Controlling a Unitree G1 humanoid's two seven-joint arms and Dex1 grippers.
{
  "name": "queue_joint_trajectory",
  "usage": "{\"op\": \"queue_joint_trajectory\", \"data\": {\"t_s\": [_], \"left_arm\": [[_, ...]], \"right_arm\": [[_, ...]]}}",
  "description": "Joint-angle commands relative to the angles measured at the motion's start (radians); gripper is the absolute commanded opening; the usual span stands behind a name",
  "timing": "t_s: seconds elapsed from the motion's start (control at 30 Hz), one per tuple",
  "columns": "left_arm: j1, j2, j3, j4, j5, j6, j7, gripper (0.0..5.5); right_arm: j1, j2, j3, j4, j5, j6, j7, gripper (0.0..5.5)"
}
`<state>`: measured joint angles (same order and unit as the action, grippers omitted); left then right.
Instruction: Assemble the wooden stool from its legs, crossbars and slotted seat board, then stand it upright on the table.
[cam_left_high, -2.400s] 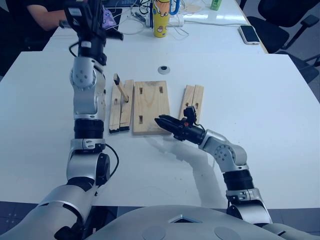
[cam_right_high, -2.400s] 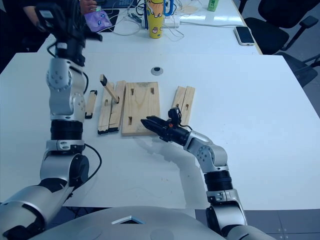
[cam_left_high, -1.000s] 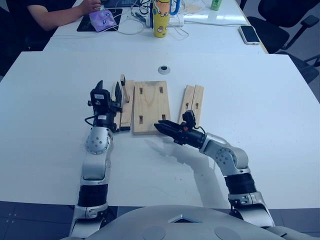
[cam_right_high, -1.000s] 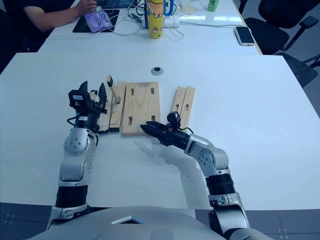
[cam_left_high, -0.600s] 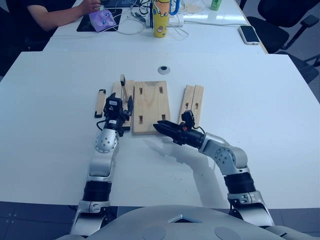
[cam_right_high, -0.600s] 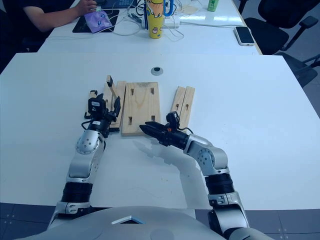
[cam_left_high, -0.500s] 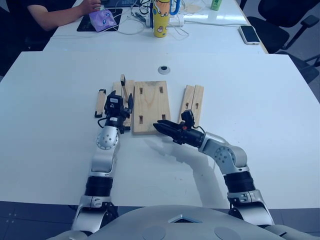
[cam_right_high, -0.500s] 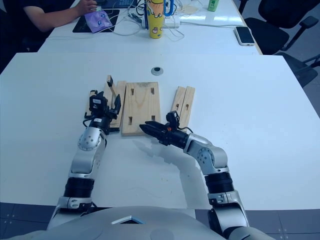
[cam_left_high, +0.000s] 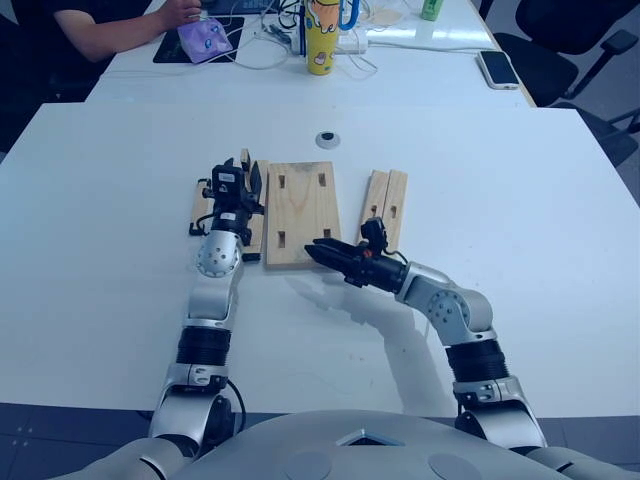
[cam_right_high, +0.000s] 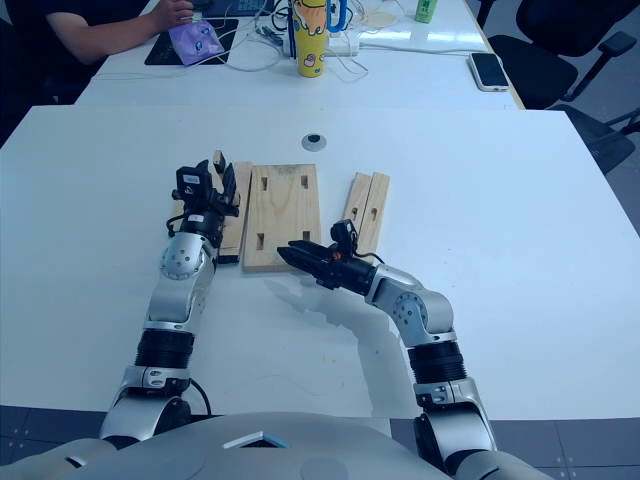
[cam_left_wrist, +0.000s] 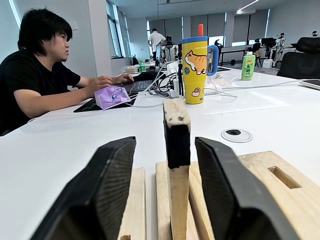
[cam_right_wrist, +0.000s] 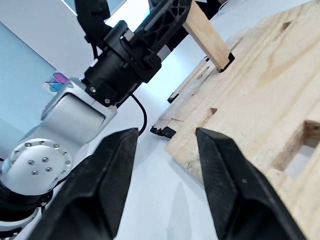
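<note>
right now the slotted seat board (cam_left_high: 303, 212) is lying flat in the middle of the white surface (cam_left_high: 520, 200), with four slots facing up. just to its right a right pair of legs (cam_left_high: 386, 205) is lying side by side, touching each other and set slightly apart from the board. against the board's left edge a left pair of legs (cam_left_high: 254, 212) is lying the same way, partly covered by the arm above it. a short wooden piece (cam_left_high: 200, 208) is lying a little farther left, on its own.

the left end effector (cam_left_high: 240, 186) is hanging over the far end of that left pair, its fingers (cam_left_wrist: 107, 195) spread wide. a crossbar (cam_left_wrist: 177, 150) is standing up from the planks between them, with a gap showing on either side, so nothing is being pinched. i cannot tell whether its foot is sitting in a slot.

the right end effector (cam_left_high: 318, 247) is hovering low at the board's near edge, close to its right corner, pointing toward the left arm, also spread and holding nothing.

on the next surface behind, a yellow cup (cam_left_high: 321, 35) is standing, with a phone (cam_left_high: 497, 68) lying well off to its right.
</note>
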<state>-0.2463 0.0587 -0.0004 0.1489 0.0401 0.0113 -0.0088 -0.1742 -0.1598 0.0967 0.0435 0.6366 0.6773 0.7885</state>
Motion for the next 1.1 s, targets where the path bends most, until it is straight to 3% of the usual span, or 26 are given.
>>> {"op": "queue_joint_trajectory", "data": {"t_s": [0.03, 0.27, 0.6, 0.8, 1.1], "left_arm": [[-0.022, -0.004, -0.001, 0.021, 0.004, 0.001, 0.005, 1.5], [-0.038, -0.006, 0.005, 0.008, 0.009, 0.006, 0.024, 0.44], [-0.159, 0.032, 0.064, -0.327, -0.103, 0.176, -0.033, 0.42], [-0.24, 0.109, 0.232, -0.283, -0.462, 0.352, -0.244, 0.42], [-0.254, 0.109, 0.321, -0.243, -0.999, 0.677, -0.498, 0.42]], "right_arm": [[-0.01, 0.003, 0.002, 0.001, -0.005, 0.003, 0.0, 2.14], [-0.009, 0.003, -0.003, 0.002, -0.001, 0.003, 0.001, 2.14], [-0.03, -0.013, -0.059, 0.018, -0.013, -0.063, -0.021, 2.14], [-0.186, -0.092, -0.31, 0.135, 0.242, 0.069, 0.075, 3.21], [-0.263, -0.131, -0.362, 0.271, 0.325, 0.219, 0.143, 4.76]]}}
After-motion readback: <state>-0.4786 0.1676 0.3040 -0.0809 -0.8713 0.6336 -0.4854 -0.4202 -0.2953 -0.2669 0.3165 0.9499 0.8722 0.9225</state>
